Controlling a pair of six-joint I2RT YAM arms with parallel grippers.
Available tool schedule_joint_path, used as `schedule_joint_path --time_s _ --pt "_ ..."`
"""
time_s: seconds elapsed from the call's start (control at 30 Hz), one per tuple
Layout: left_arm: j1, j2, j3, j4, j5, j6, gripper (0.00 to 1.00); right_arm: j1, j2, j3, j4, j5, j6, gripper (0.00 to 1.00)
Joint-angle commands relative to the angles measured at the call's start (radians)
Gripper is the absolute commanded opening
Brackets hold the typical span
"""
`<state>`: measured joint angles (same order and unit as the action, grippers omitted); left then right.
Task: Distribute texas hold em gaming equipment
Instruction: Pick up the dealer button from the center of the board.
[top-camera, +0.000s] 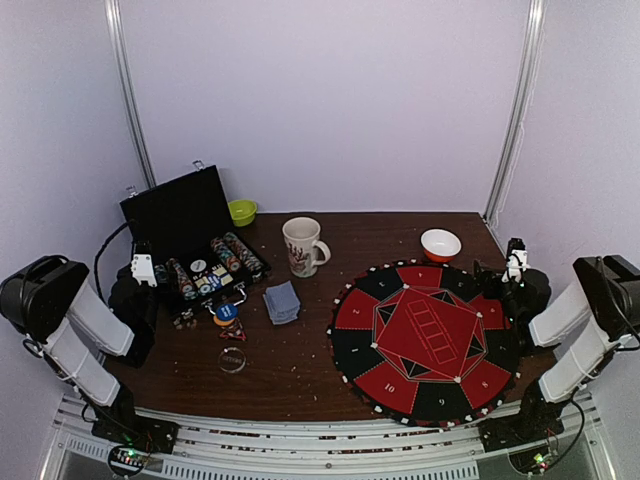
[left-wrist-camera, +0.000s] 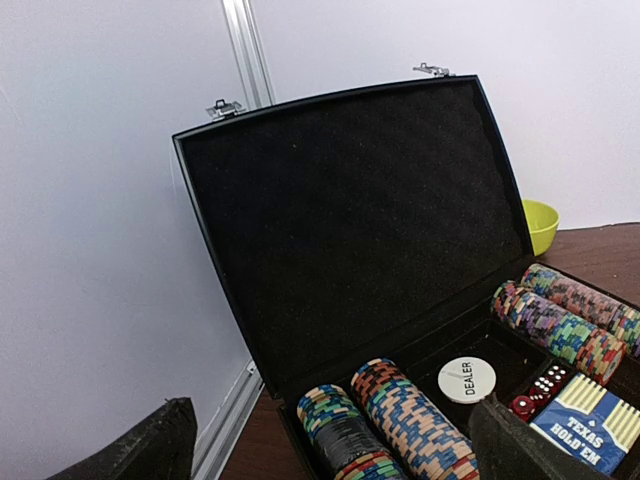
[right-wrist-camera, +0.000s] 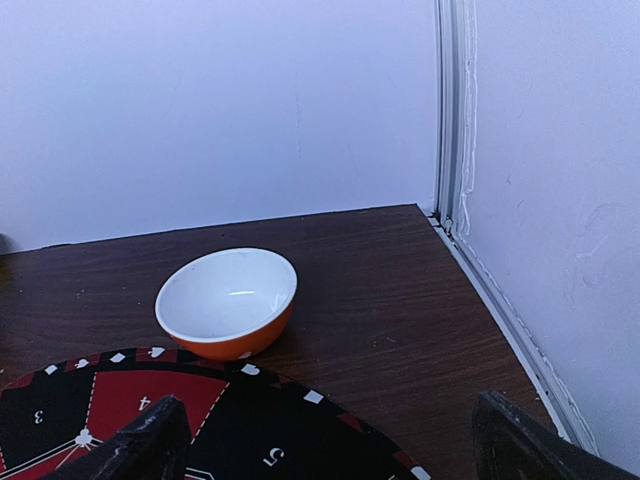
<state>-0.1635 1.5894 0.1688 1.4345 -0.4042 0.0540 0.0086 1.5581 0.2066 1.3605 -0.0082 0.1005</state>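
Both claws stand wide apart and hold nothing. The left claw faces into the open black case. The chip rows lie directly ahead of and below its fingers, and the white dealer button sits just beyond them to the right. In the overhead view, the grey-blue stack of cards lies to the right of the left claw on the counter. A blue disc and a clear disc lie between claw and cards, nearer the arm bases. The right claw hovers over the far rim of the round red-and-black poker mat, with an orange bowl ahead of it.

Nothing appears to be on the mat yet, so the job looks to be at its start. The likely first step is a pick by the left claw. For the chips, it should drop straight onto one row with the fingers spanning the row's width, then pinch a short section so the neighbouring chips do not spill. The cards look easier to take: they lie flat and loose, but need a low grip across the stack's edges or the top cards may slide off.
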Motion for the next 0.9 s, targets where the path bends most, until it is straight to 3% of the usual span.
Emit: schedule_joint_path --time_s 0.0,0.1,0.2,0.3,0.37,0.43,0.5,0.57,0.7,0.87 --pt "0.009 -0.038 -0.009 0.023 -0.028 -0.027 0.98 -0.004 -0.001 0.004 0.012 0.001 -0.005 1.00" --pt "-0.012 -0.092 -0.068 0.114 -0.060 0.011 0.98 -0.004 -0.001 0.005 0.012 0.000 -0.005 1.00" --pt "-0.017 -0.346 -0.030 -0.137 -0.128 -0.034 0.98 -0.003 0.000 0.011 0.006 0.002 -0.005 1.00" --pt "-0.022 -0.526 0.070 -0.312 -0.094 -0.081 0.98 -0.005 -0.043 -0.018 0.033 -0.009 0.001 1.00" --pt "-0.031 -0.624 0.177 -0.543 -0.083 -0.187 0.98 -0.007 -0.157 -0.011 -0.076 0.050 0.019 1.00" --pt "-0.043 -0.683 0.323 -0.892 -0.074 -0.299 0.96 -0.008 -0.330 0.046 -0.312 0.120 0.081 1.00" --pt "-0.078 -0.700 0.487 -1.184 -0.055 -0.368 0.91 -0.008 -0.449 0.128 -0.503 0.097 0.133 1.00" --pt "-0.154 -0.698 0.645 -1.412 -0.042 -0.371 0.88 -0.009 -0.524 0.210 -0.630 0.015 0.155 1.00" --pt "-0.462 -0.680 0.853 -1.702 -0.099 -0.339 0.88 -0.006 -0.584 0.391 -0.810 -0.203 0.193 1.00" --pt "-0.751 -0.497 1.069 -2.159 -0.058 -0.531 0.88 0.067 -0.529 0.624 -1.057 -0.327 0.236 1.00"
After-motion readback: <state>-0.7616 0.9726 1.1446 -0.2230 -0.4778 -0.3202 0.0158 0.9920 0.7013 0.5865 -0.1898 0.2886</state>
